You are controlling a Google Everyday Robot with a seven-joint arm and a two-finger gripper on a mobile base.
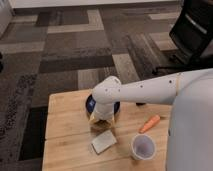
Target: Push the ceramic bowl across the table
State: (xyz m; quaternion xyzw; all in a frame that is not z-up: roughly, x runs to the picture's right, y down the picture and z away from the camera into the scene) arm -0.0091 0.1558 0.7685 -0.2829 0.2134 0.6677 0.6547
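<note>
One bench (pixel 65 135) is in view, and five loose things lie on it. There is one ceramic bowl (pixel 90 103), dark blue and mostly covered by the arm. There is one orange carrot (pixel 150 123), one white cup (pixel 143 146), one flat pale sponge (pixel 104 141) and one black thing partly hidden by the arm. There is one robot arm (pixel 145 90), white, with one gripper (pixel 101 121) at its end. The gripper is low over the bench at the near edge of the ceramic bowl, between the bowl and the sponge. Off the bench, one black office chair (pixel 197 30) stands on the carpet (pixel 60 50) at the upper right.
</note>
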